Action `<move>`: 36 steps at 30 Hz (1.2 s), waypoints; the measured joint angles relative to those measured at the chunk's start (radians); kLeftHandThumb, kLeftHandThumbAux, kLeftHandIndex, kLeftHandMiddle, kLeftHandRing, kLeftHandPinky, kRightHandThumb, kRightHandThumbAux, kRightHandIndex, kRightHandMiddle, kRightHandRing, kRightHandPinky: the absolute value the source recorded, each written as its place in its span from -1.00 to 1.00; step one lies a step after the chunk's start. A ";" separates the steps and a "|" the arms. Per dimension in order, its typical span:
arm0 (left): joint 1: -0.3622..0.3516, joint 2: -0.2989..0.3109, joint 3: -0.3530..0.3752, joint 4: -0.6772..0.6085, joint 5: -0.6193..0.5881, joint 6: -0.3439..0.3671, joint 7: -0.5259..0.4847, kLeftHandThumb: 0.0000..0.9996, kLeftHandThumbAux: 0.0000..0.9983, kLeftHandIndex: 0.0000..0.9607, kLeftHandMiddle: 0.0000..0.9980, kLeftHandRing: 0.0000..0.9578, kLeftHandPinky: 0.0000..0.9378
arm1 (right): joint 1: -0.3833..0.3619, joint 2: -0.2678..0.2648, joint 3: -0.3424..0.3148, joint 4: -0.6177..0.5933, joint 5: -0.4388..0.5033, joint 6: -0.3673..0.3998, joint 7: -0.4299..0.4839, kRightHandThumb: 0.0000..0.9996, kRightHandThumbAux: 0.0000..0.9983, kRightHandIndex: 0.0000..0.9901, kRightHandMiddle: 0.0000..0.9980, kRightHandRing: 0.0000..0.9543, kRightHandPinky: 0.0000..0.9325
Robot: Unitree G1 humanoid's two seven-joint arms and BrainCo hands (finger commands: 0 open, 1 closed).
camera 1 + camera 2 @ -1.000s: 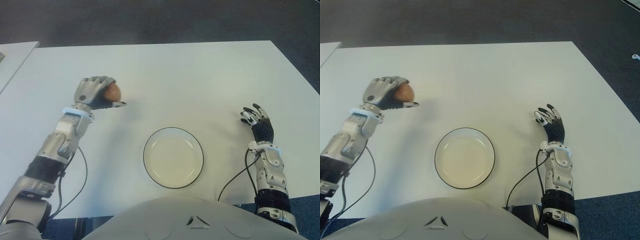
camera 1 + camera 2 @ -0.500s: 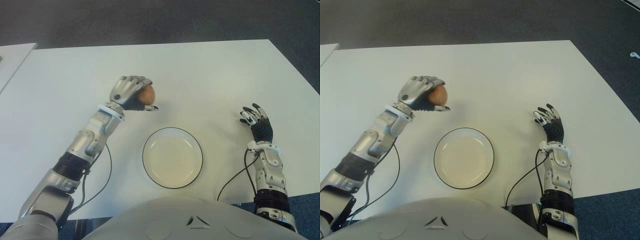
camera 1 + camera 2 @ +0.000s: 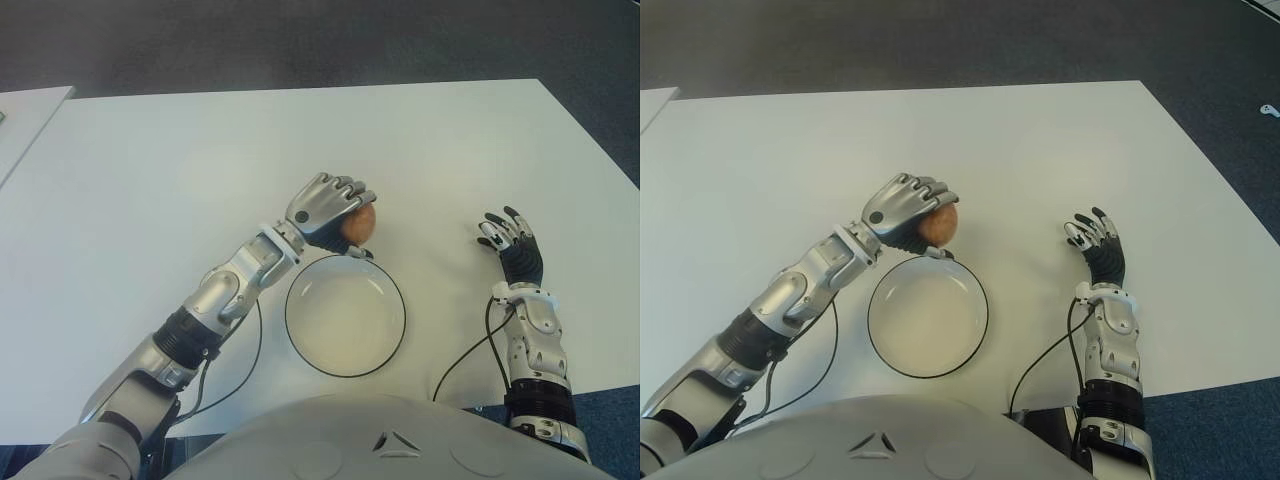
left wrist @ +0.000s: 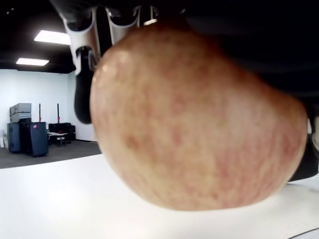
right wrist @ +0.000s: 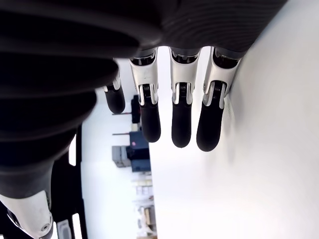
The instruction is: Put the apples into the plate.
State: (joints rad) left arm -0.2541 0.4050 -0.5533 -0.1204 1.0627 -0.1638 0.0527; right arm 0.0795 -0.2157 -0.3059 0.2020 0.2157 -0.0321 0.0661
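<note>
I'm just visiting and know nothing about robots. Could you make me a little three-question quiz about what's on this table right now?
1. True or false: the apple already lies inside the plate.
2. Which robot hand holds the apple? A) the left robot hand B) the right robot hand
3. Fill in: the right robot hand shows to the ____ of the plate on the white table, fingers open and holding nothing.

Key: 1. False; it is held at the plate's far rim. 2. A. 3. right.
</note>
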 measured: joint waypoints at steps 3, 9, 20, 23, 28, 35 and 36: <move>-0.001 -0.010 -0.014 0.001 0.006 -0.007 -0.003 0.50 0.39 -0.08 0.70 0.79 0.81 | -0.003 -0.002 0.000 0.012 0.000 -0.012 0.005 -0.53 0.38 -0.76 -0.46 -0.41 -0.37; 0.000 -0.031 -0.051 0.026 0.022 -0.057 0.045 0.50 0.39 -0.07 0.67 0.76 0.82 | -0.004 0.000 0.003 0.016 -0.002 -0.021 0.002 -0.56 0.38 -0.75 -0.46 -0.43 -0.41; 0.090 -0.043 -0.103 -0.034 -0.034 -0.160 -0.007 0.50 0.39 -0.08 0.66 0.76 0.82 | -0.001 -0.001 0.006 0.058 -0.015 -0.080 0.011 -0.58 0.41 -0.74 -0.47 -0.46 -0.45; 0.114 -0.042 -0.108 -0.078 -0.049 -0.166 -0.075 0.50 0.39 -0.08 0.67 0.76 0.83 | -0.011 0.000 0.002 0.076 -0.012 -0.098 0.017 -0.55 0.41 -0.73 -0.45 -0.44 -0.42; 0.158 -0.033 -0.123 -0.149 -0.027 -0.146 -0.176 0.49 0.39 -0.08 0.67 0.77 0.83 | -0.007 0.035 0.009 0.054 -0.004 -0.099 0.001 -0.48 0.40 -0.73 -0.45 -0.44 -0.41; 0.192 0.000 -0.109 -0.230 0.021 -0.144 -0.210 0.48 0.40 -0.08 0.69 0.79 0.84 | -0.044 0.020 -0.004 0.132 0.009 -0.139 0.040 -0.41 0.41 -0.71 -0.46 -0.43 -0.37; 0.197 0.002 -0.104 -0.238 0.024 -0.143 -0.212 0.48 0.40 -0.08 0.69 0.79 0.84 | -0.047 0.020 -0.005 0.141 0.009 -0.145 0.042 -0.41 0.41 -0.71 -0.46 -0.43 -0.37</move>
State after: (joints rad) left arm -0.0571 0.4074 -0.6568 -0.3583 1.0866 -0.3073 -0.1591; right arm 0.0329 -0.1961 -0.3113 0.3426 0.2246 -0.1776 0.1076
